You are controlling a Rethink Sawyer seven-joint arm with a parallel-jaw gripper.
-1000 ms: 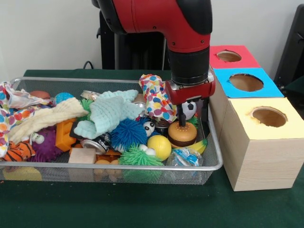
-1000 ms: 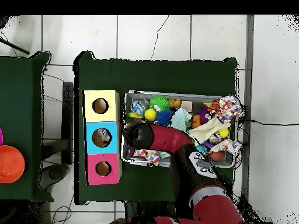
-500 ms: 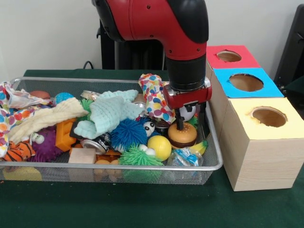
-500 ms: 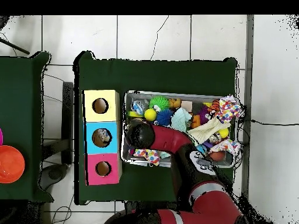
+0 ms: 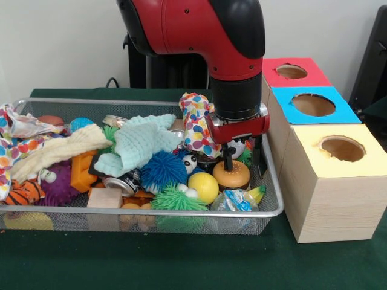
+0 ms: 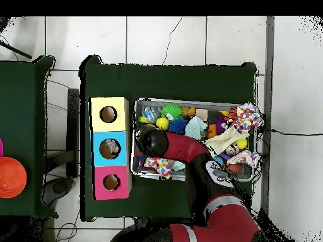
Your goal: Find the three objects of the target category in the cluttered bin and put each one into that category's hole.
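The wire bin on the green tabletop is packed with toys, a blue spiky ball mid-heap. At its right end the pincer hangs spread wide, one finger touching a toy burger. Right of it stand the red, blue and yellow holes
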